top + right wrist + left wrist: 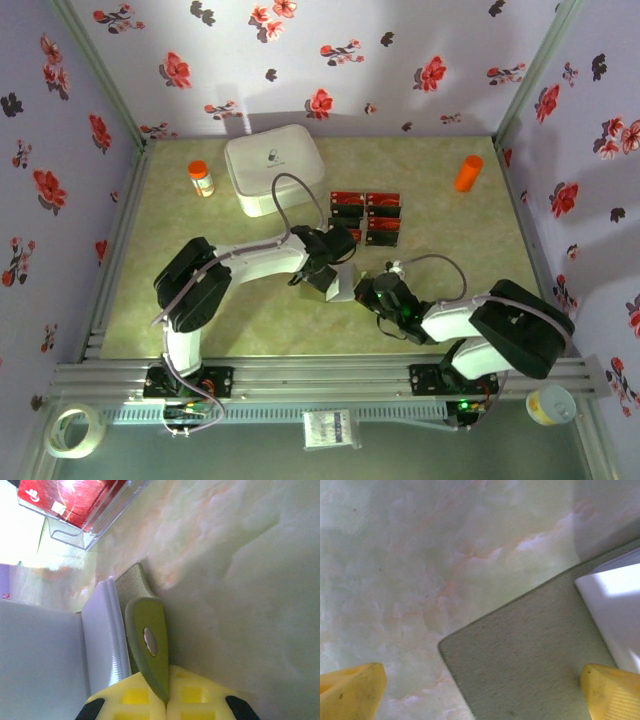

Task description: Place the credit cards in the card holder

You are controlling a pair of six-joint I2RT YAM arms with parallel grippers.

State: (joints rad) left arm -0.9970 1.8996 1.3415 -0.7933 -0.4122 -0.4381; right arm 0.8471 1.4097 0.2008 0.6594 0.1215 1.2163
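Right gripper [167, 702] clenches the snap flap [149, 645] of the flat olive-green matte card holder [520, 655], likely light and limp; left gripper [480, 692] gapes open.

Matt, fine-grained olive card holder [530, 655] with a shiny metal snap [150, 641], smooth marbled pale-green table [420, 555], glossy red credit cards [70, 500] in a clear plastic rack, smooth white plastic box [275, 168].

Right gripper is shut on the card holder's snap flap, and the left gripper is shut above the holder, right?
No. The left gripper is open, its yellow fingers spread wide above the card holder, as the left wrist view shows. The right gripper is indeed shut on the holder's snap flap.
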